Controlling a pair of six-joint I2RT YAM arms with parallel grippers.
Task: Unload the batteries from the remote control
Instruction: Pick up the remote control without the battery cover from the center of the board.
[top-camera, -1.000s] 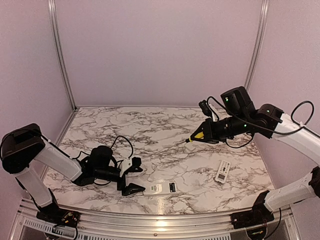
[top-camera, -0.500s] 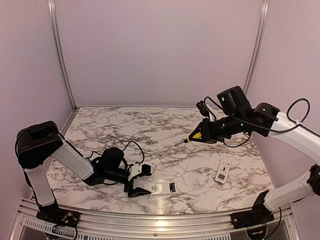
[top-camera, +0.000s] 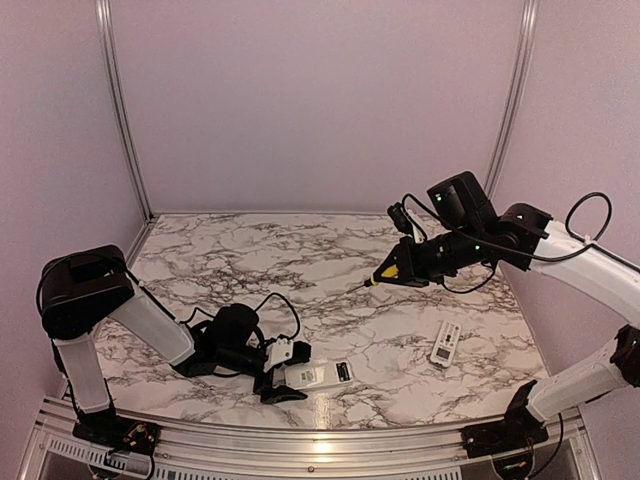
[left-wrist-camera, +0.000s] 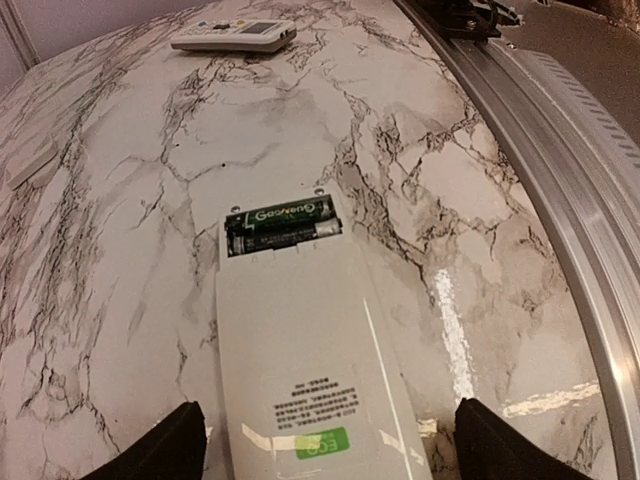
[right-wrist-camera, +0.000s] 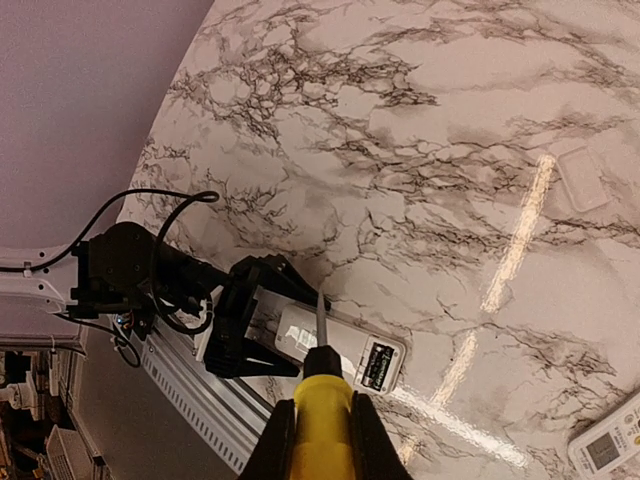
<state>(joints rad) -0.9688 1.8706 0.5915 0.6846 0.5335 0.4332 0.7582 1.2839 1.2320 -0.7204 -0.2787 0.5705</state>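
The white remote control (left-wrist-camera: 310, 370) lies face down near the table's front edge, its compartment open. Two dark batteries (left-wrist-camera: 283, 225) sit side by side in that compartment at its far end. My left gripper (left-wrist-camera: 335, 450) is open, one fingertip (left-wrist-camera: 175, 445) on each side of the remote's near end. In the top view the left gripper (top-camera: 285, 372) is low on the table, at the remote control's (top-camera: 322, 376) left end. My right gripper (top-camera: 405, 268) hovers above the table's middle right, shut on a yellow-handled screwdriver (right-wrist-camera: 322, 410) whose tip points toward the remote control (right-wrist-camera: 335, 345).
A second white remote with a display (top-camera: 445, 343) lies at the right. A small flat cover plate (right-wrist-camera: 580, 178) rests on the marble farther back. The metal front rail (left-wrist-camera: 560, 150) runs close beside the remote. Purple walls enclose the table.
My left arm has slid right along the table until its fingers straddle the remote's end, and the jaws have narrowed a little. My right arm has drifted slightly left with the screwdriver.
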